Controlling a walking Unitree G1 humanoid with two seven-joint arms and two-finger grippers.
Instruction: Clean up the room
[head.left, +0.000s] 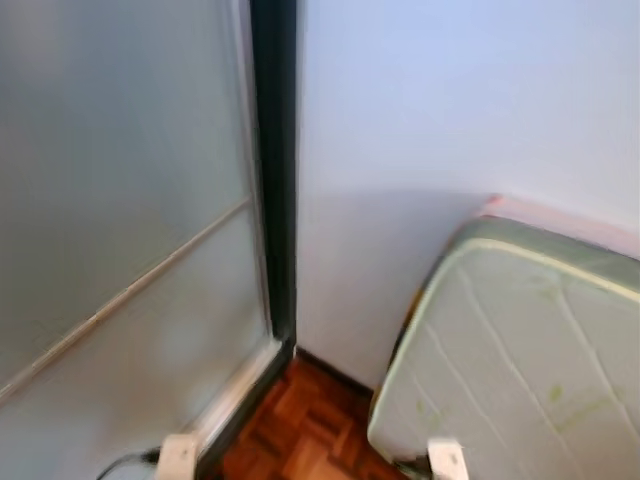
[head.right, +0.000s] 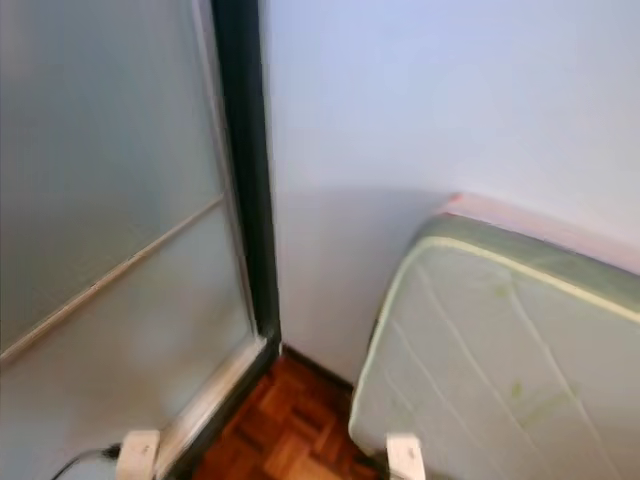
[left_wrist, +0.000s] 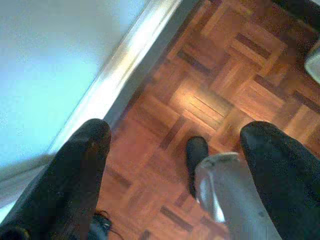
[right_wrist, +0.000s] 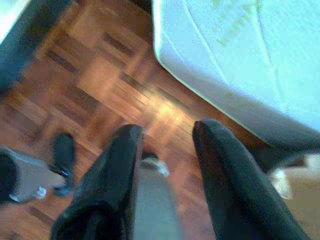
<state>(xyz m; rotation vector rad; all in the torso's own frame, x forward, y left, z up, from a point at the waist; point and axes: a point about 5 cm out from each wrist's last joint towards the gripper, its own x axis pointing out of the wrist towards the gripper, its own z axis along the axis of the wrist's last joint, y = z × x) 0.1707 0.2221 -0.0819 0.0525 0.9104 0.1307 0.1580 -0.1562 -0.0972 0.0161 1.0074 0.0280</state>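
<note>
Facing corner: the head views look at a pale wall (head.left: 440, 120), with a frosted glass sliding door (head.left: 110, 200) on the left in a dark frame (head.left: 275, 170).
Mattress: a quilted white mattress (head.left: 520, 360) with a pale green edge lies on the right, its corner near the wall and a pink layer (head.left: 560, 222) showing behind its far edge.
Floor: reddish parquet floor (head.left: 300, 430) fills the gap between door track and mattress.
Wrist views add: the robot's silver legs and dark feet standing on the parquet, which the head views cut off.
Left gripper: left gripper (left_wrist: 175, 145) hangs low over the parquet beside the door track (left_wrist: 125, 65), fingers spread wide, nothing between them.
Right gripper: right gripper (right_wrist: 167, 135) hangs over the parquet just beside the mattress edge, which lies to its right; fingers apart, holding nothing.
Blur: all views are soft, so fine detail cannot be told.
</note>
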